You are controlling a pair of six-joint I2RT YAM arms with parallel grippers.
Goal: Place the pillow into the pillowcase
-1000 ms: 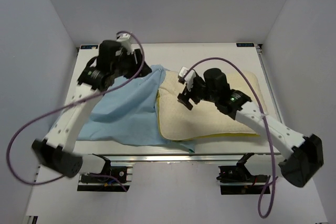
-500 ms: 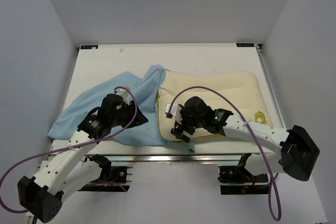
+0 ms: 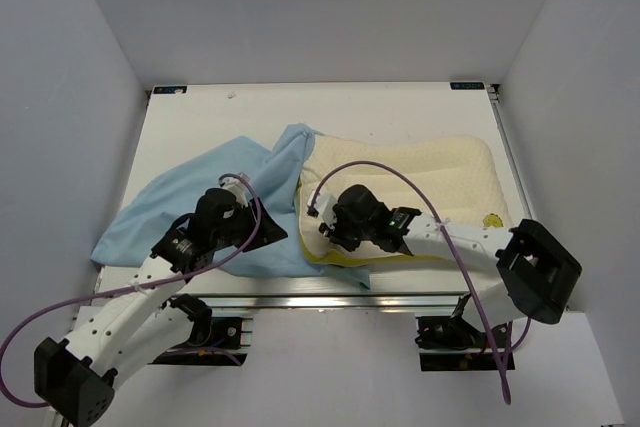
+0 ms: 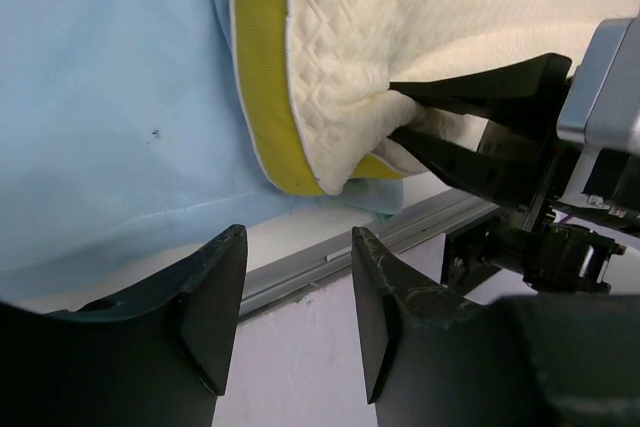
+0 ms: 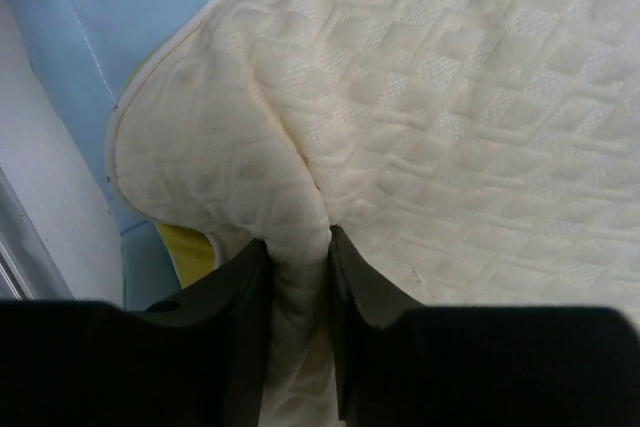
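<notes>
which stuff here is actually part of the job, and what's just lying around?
Job:
- pillow, near-left corner pinched in the right gripper
- pillowcase, spread to the pillow's left and partly under it
- left gripper, open and empty by the pillowcase's near edge

Not job:
- table
- purple cable
- white speck at the table's far edge

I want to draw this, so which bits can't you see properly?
Top view: the opening of the thin light-blue cloth pillowcase; its folds and the thick cream foam pillow cover it.
Top view: whether the left pincer is open; its own dark arm blocks that.
Right wrist view: most of the pillow, cut off by the edges; the right pincer pinches one corner.
</notes>
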